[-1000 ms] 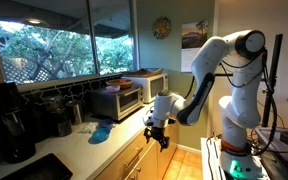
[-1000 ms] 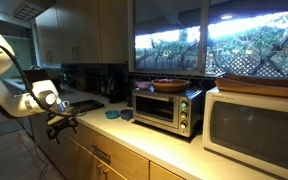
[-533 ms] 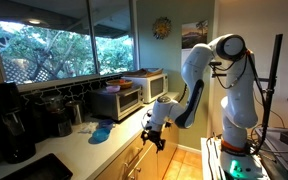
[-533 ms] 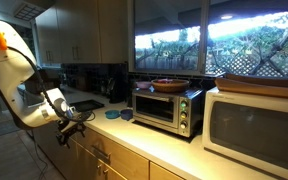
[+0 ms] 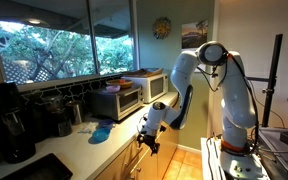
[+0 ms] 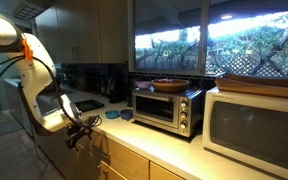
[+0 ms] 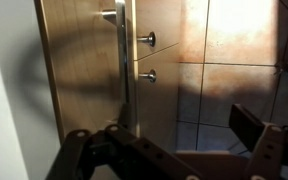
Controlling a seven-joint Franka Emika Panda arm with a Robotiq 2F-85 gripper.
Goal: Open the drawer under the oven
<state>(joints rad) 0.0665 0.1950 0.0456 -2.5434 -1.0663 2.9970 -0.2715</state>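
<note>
Fingers (image 7: 267,150) spread wide, holding nothing, near the slim metal bar handle (image 7: 121,60) of the shallow light tan wood drawer (image 7: 84,70). The drawer looks shut, below the tabletop (image 5: 112,136) carrying the small silver toaster oven (image 5: 117,101). I judge the spread is meant to straddle the bar.

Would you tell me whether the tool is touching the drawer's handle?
Cannot tell. In the wrist view the handle lines up with the left finger of the open tool, but its near end is hidden.

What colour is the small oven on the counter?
Silver, with a dark glass front; the oven shows best in an exterior view.
</note>
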